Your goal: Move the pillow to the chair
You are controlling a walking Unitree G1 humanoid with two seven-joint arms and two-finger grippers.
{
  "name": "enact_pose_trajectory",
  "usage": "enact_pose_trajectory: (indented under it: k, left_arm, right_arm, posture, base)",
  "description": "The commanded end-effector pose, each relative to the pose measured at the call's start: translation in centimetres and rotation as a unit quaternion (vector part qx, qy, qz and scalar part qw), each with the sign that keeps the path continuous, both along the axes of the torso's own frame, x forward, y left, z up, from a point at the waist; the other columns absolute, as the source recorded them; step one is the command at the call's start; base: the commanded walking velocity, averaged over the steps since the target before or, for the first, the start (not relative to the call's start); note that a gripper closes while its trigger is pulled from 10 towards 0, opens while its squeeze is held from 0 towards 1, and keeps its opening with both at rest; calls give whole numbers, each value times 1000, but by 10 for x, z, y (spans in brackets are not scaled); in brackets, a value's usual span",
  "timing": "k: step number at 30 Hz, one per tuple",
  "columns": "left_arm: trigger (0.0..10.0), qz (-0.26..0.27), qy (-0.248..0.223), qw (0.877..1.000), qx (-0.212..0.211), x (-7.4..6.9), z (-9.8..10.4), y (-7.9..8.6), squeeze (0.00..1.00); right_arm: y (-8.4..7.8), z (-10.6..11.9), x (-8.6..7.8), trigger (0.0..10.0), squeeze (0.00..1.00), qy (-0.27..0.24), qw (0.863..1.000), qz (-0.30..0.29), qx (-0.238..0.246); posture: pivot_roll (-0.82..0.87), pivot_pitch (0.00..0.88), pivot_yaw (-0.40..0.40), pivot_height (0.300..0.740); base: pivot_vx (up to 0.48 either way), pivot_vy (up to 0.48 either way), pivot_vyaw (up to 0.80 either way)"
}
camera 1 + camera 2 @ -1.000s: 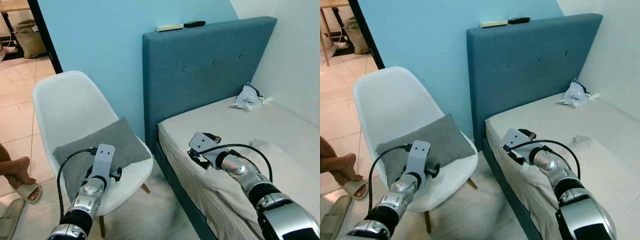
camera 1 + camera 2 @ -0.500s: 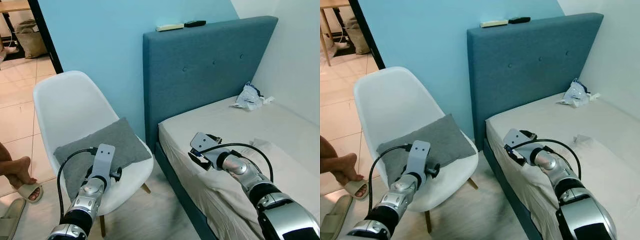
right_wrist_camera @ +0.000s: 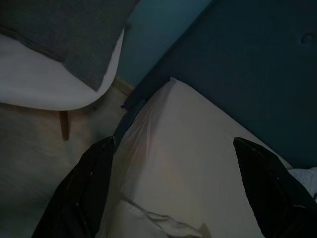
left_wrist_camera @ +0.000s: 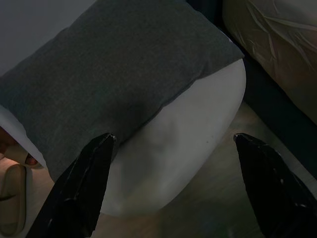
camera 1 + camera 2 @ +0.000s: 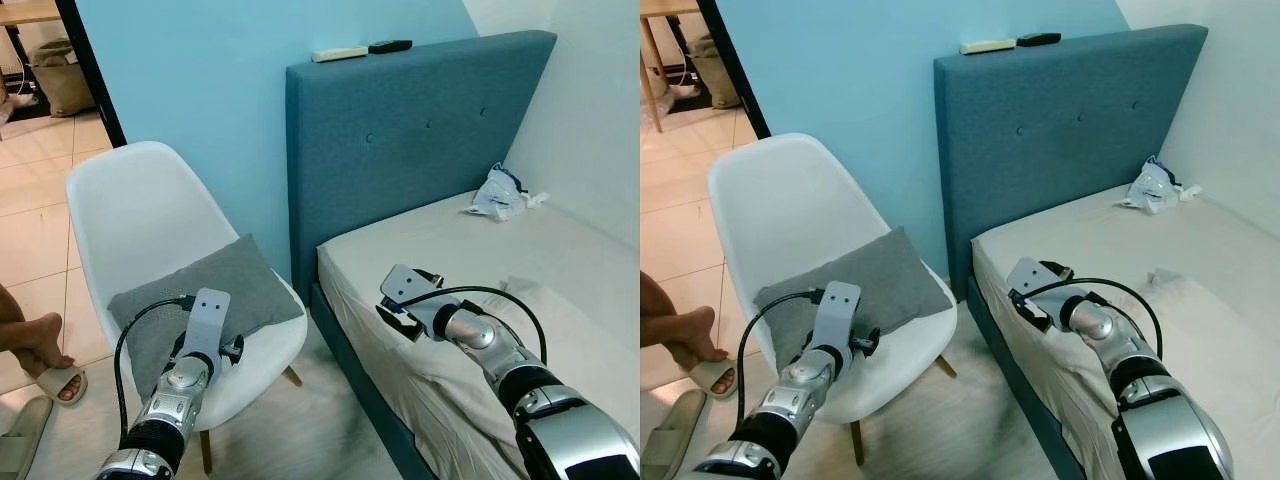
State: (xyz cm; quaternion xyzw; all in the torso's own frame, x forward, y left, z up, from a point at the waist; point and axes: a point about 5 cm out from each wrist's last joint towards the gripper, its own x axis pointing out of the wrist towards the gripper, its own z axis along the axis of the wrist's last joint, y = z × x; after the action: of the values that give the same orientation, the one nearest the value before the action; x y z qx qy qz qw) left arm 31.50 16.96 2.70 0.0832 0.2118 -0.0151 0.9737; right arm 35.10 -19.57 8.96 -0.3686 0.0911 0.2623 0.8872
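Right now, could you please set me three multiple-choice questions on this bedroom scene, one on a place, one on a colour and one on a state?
1. Where does the grey pillow lie?
A. on the bed
B. on the white chair's seat
C. on the floor

2. What colour is the headboard?
A. teal blue
B. white
C. brown

3. How are the left gripper's fingers?
A. shut on the pillow
B. shut on nothing
C. open, holding nothing

Answers:
1 B: the pillow rests on the white chair, beside the bed.
2 A: the headboard is teal blue.
3 C: in the left wrist view the left gripper has its fingers spread wide above the seat.
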Motion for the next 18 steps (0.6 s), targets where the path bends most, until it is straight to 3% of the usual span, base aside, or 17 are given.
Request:
enact_pose_trajectory:
  k: [1,18]
  left_arm:
    - [10000,-9,2,1000,-1,1,0,-4,0]
    - [10000,-15,-2,1000,-4,3,2,-9,0]
  right_arm:
    - [-3,0,1,10000,0,6,1000,-10,8]
    - [-6,-1,0,10000,0,9,1000,-13,8]
  posture:
    - [-81,68,14,740]
    - [-94,56,11,740]
  base:
    - [0,0,0]
    - [0,0,0]
